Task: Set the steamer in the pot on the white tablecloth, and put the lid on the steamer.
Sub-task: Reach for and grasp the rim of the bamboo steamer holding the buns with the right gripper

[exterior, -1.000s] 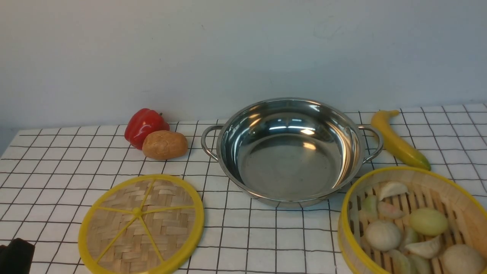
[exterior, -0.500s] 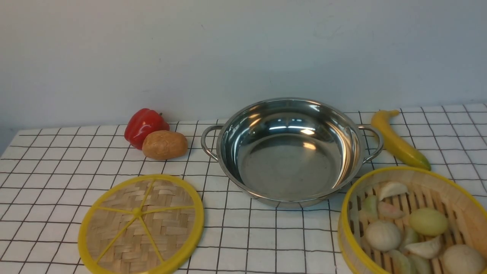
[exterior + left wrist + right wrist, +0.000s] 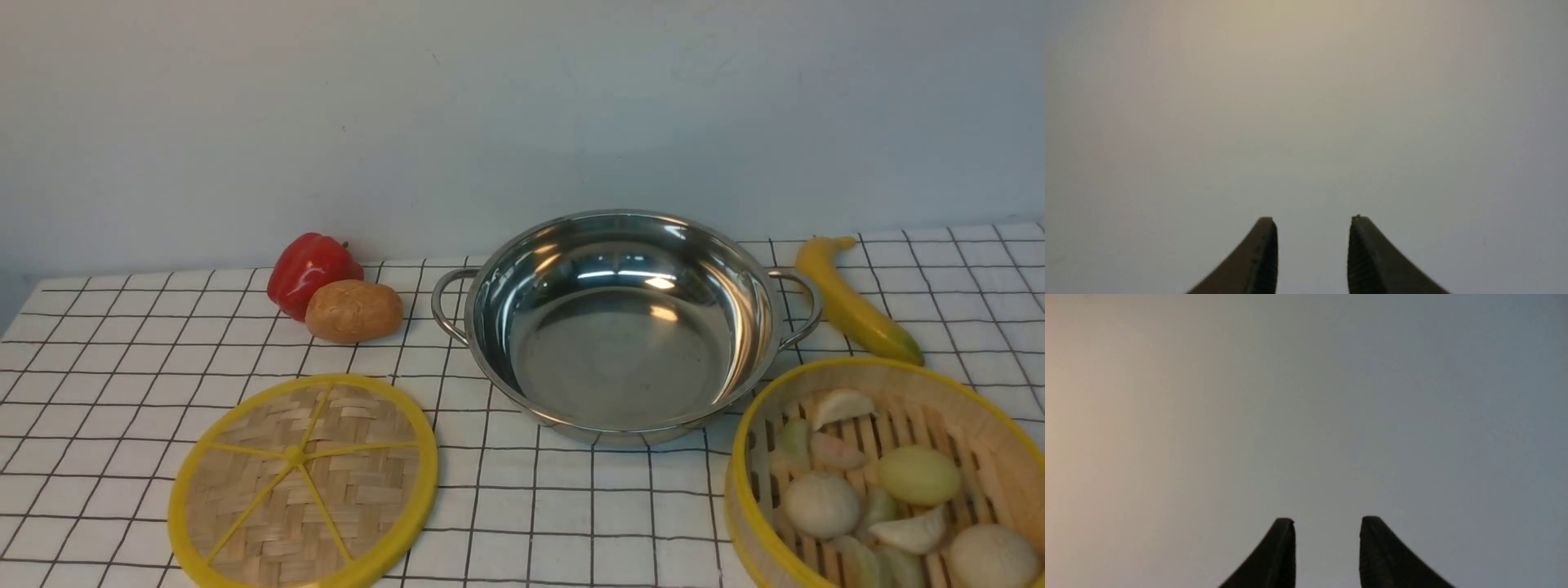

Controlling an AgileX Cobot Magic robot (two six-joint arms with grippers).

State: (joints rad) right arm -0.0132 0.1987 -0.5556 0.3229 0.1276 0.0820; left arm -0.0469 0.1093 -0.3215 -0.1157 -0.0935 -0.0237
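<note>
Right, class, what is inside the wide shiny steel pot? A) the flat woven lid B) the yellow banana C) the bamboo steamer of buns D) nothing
D: the wide shiny steel pot shows only its bare mirrored floor; the round bamboo steamer stands outside it.

Soft, even light fills the sharp front view; white glare streaks the inside of the pot [image 3: 620, 359], and only faint shadows lie under it on the white tablecloth [image 3: 122, 343]. Both wrist views are dim and hazy: the left gripper [image 3: 1312, 222] and right gripper [image 3: 1327, 522] are dark silhouettes against blurred grey with a warm cast
</note>
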